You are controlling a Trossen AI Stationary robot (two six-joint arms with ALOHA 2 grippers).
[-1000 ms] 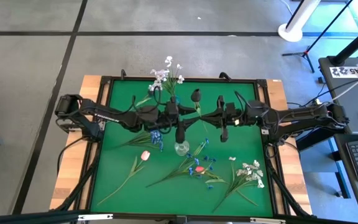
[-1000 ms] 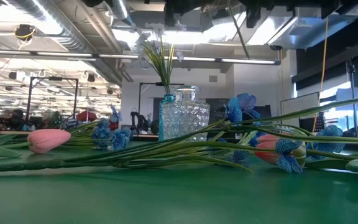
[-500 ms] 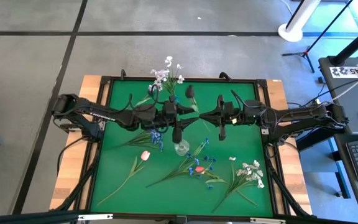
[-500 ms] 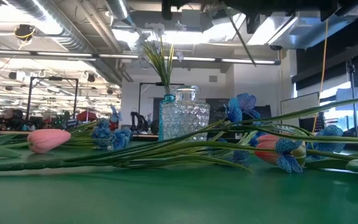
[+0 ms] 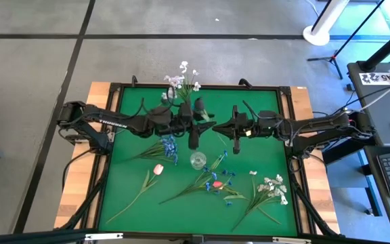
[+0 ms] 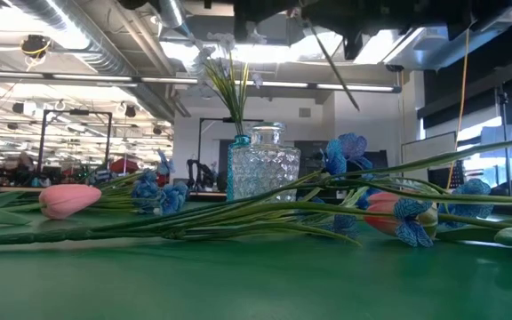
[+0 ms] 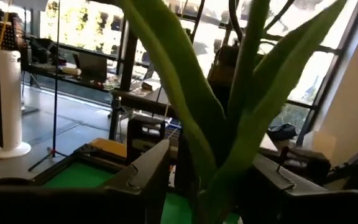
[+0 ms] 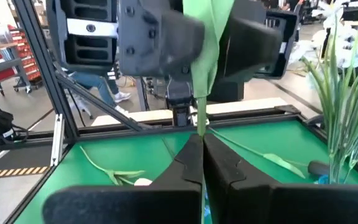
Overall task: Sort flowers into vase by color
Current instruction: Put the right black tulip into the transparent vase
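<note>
We see our right gripper clenched on the dark-budded, green-stemmed artificial flower; our left gripper is closing on its leaves at twelve o'clock of the clear glass vase.

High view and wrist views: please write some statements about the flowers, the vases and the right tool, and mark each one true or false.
1. The right tool is shut on a green stem. True.
2. The white sprig stands in the glass vase. False: it stands in the blue vase behind the glass one.
3. A pink tulip lies on the mat. True.
4. Every white flower is already in a vase. False: a white bunch lies on the mat.
5. The dark bud lies on the mat. False: it is up between the two arms.
</note>
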